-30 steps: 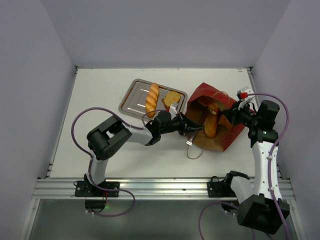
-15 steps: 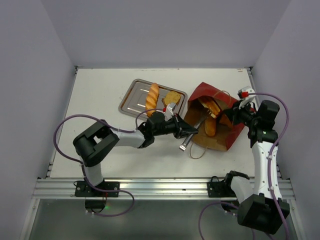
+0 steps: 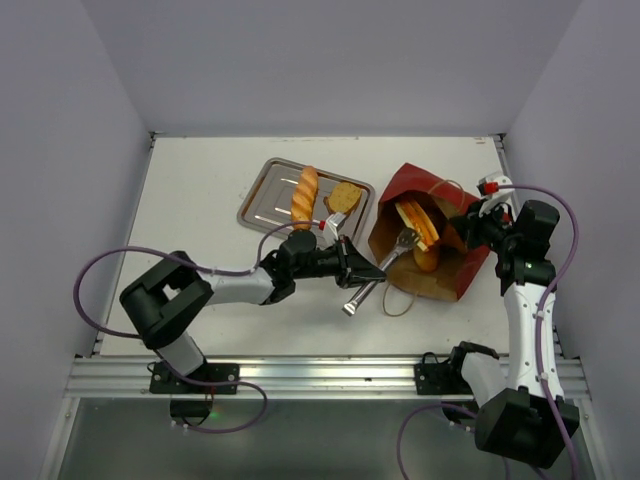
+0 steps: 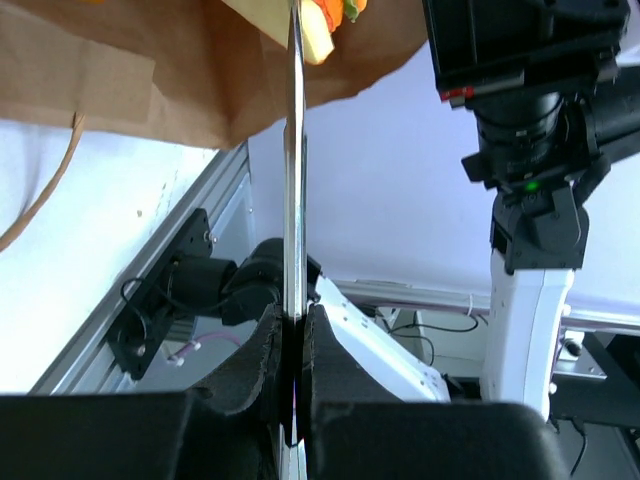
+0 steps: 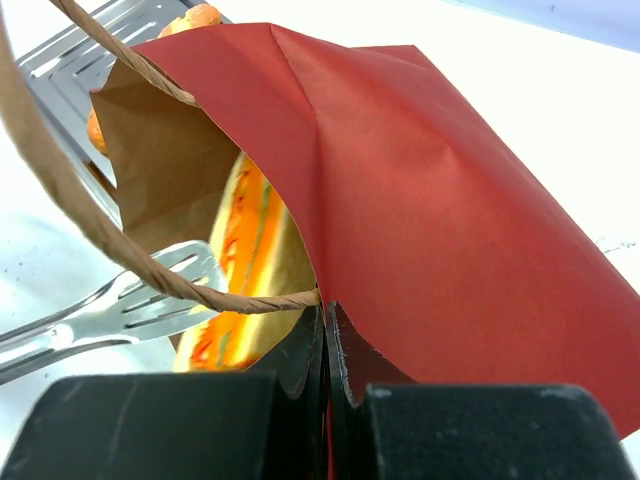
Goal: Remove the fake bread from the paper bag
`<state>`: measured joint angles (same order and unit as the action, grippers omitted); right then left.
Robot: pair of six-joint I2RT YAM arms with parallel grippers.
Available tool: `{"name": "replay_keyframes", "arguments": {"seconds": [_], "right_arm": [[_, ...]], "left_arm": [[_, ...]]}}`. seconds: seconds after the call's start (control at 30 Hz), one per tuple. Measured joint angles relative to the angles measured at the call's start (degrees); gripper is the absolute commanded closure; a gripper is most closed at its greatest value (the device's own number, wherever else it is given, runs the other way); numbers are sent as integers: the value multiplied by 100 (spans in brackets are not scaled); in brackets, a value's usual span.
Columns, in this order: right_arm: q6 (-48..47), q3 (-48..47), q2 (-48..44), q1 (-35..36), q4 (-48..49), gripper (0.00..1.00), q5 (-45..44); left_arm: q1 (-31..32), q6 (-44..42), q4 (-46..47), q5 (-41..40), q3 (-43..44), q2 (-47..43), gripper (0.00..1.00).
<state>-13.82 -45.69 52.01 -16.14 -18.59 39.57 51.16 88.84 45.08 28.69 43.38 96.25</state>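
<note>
The dark-red paper bag (image 3: pixel 405 185) lies on its side at the right, its tan mouth facing left. My right gripper (image 3: pixel 468 228) is shut on the bag's rim (image 5: pixel 430 200), beside a twine handle (image 5: pixel 100 240). My left gripper (image 3: pixel 365 268) is shut on metal tongs (image 3: pixel 378 270), seen edge-on between its pads (image 4: pixel 295 200). The tongs' forked tips (image 5: pixel 120 310) hold a yellow-orange layered fake bread (image 3: pixel 413 222) at the bag's mouth (image 5: pixel 250 260). A second golden loaf (image 3: pixel 428 262) lies deeper inside the bag.
A steel tray (image 3: pixel 262 205) sits left of the bag and holds a baguette (image 3: pixel 304 197) and a toast slice (image 3: pixel 345 195). A twine handle loop (image 3: pixel 392 303) trails on the table in front of the bag. White walls enclose the table.
My left arm has drawn back to the left and nearer, taking the tongs along. The layered bread has moved toward the bag's mouth. The right gripper has stayed on the rim.
</note>
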Motion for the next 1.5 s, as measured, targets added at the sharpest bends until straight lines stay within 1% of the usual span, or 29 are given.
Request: {"name": "replay_keyframes", "arguments": {"seconds": [0.43, 0.83, 1.03, 1.17, 1.33, 1.5], "right_arm": [[107, 2, -2, 0, 31, 99, -227], [144, 2, -2, 0, 68, 99, -420], [144, 2, -2, 0, 72, 99, -437], [160, 2, -2, 0, 79, 99, -439], [181, 2, -2, 0, 87, 99, -446], [181, 2, -2, 0, 101, 99, -455]], "left_arm": [[4, -774, -999, 442, -485, -1456, 100], [13, -1384, -2181, 704, -1126, -3375, 100], [20, -1567, -2874, 702, -1180, -4304, 100], [2, -1628, -3250, 645, -1182, -4725, 100], [-208, -1652, -3565, 601, -1213, -5029, 100], [-741, -1722, -3928, 638, -1204, -5292, 100]]}}
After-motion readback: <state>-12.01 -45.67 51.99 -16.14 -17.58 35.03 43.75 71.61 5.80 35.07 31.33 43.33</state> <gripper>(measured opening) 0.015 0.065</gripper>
